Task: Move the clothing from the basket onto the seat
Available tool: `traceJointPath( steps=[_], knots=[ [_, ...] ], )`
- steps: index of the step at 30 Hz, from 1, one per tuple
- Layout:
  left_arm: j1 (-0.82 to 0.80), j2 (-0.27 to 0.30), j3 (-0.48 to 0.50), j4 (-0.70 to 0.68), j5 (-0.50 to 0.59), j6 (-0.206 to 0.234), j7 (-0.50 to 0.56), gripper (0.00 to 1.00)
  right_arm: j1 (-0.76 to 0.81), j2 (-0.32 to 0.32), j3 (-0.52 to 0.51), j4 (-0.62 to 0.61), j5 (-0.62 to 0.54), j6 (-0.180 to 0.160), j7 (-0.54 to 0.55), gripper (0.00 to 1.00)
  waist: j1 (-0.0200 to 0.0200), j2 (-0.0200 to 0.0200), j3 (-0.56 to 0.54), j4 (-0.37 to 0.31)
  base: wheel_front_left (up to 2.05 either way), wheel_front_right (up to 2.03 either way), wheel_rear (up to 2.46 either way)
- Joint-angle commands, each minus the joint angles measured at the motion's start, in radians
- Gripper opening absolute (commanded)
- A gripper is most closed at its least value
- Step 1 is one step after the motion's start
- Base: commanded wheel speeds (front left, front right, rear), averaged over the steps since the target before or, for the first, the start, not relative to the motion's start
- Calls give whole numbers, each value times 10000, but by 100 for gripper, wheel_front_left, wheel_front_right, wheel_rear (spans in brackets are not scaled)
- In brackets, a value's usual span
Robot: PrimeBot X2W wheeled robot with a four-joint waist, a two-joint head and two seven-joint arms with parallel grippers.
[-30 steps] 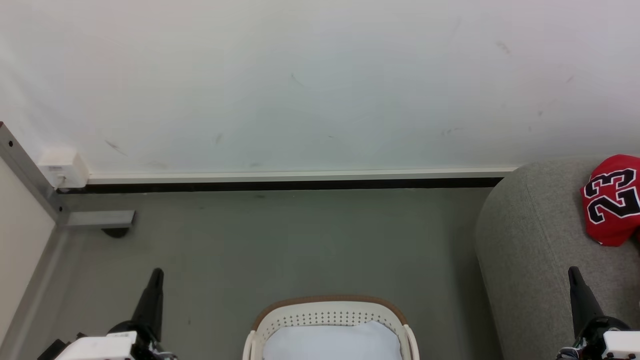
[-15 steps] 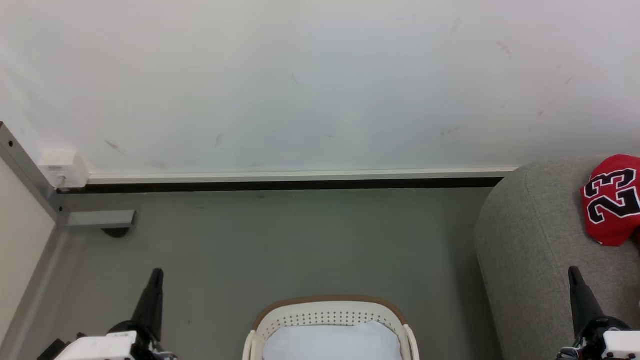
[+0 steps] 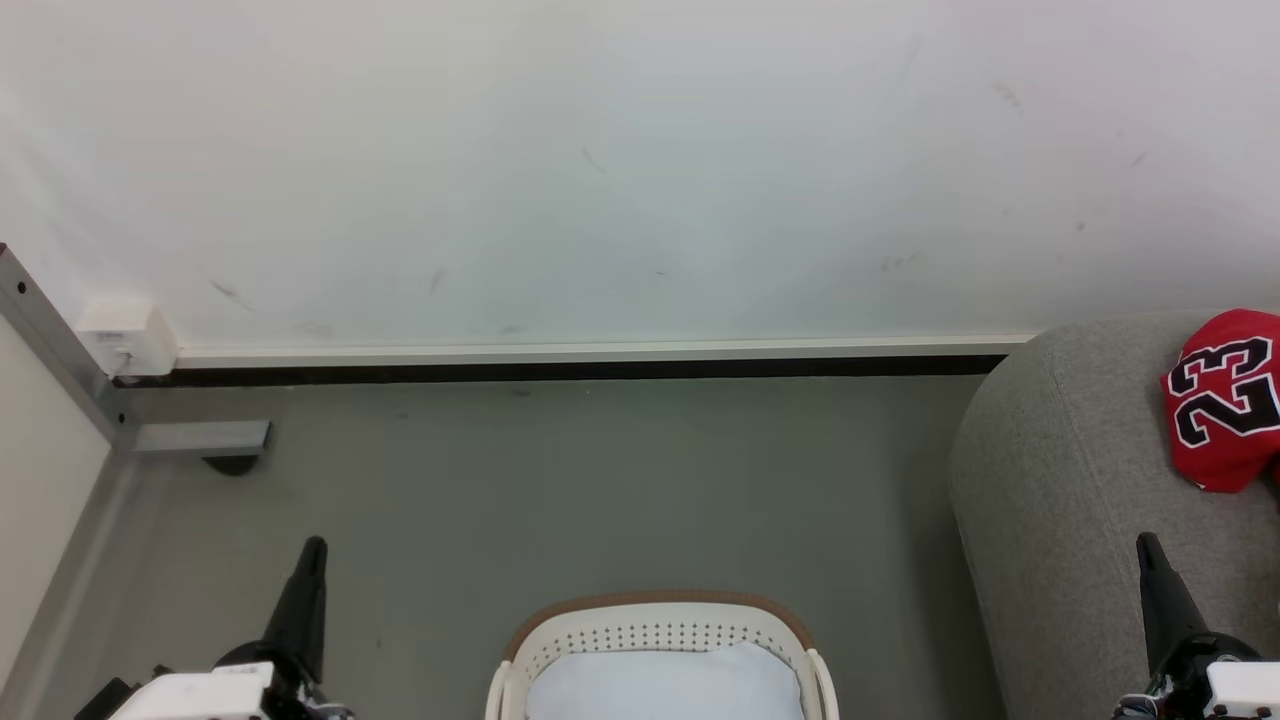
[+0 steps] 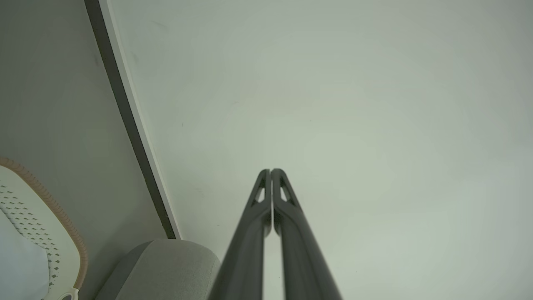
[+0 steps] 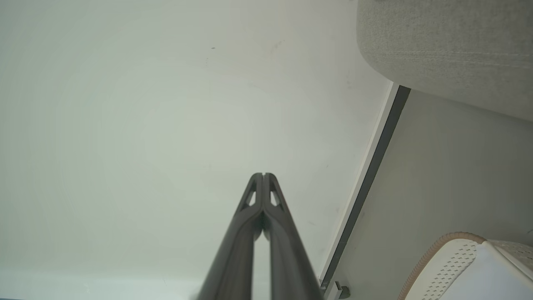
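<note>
Jersey first: the red fabric jersey (image 3: 1225, 400) with a black, white-edged 23 lies crumpled on top of the large grey woven-fabric seat (image 3: 1060, 480), at the far right of the head view. So that part of the clothing is already where it belongs.

Oval cream-white plastic basket (image 3: 660, 625) with a perforated wall and brown rim stands on the grey floor (image 3: 560, 480), just beside the seat. A plain pale white-blue cloth (image 3: 665, 685) covers what can be seen of its inside. Whatever lies beneath is hidden, so I cannot tell whether any red clothing remains.

Left gripper (image 4: 271, 171) has its two long dark fingers pressed together, holding nothing, and points at the white wall (image 3: 600, 150). Right gripper (image 5: 263, 175) is the same: fingers together, empty, raised over the seat's near edge. Both hang well apart from the basket.

Risks, as I judge them:
- A blind reach into the basket would likely pinch the pale cloth, which may well be the clothing to move.
- Fingers must part before any descent; if they go down together they only poke the fabric.
- The basket looks light, so snagged fabric could drag or tip it.
- A careless drop could nudge the jersey off the seat's rounded edge.
</note>
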Motion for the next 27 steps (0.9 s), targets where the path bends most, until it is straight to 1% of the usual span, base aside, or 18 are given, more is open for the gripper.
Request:
traceJointPath(
  steps=[1,27],
  knots=[
    [-81,73,19,-39,-139,-63,39,0,-119,0,-41,-54,10,-21,35,0,-1,0,0,0,0,0,0],
    [-80,72,17,-39,-139,-62,37,0,-118,0,-39,-53,11,-21,33,0,-1,0,0,0,0,0,0]
  ],
)
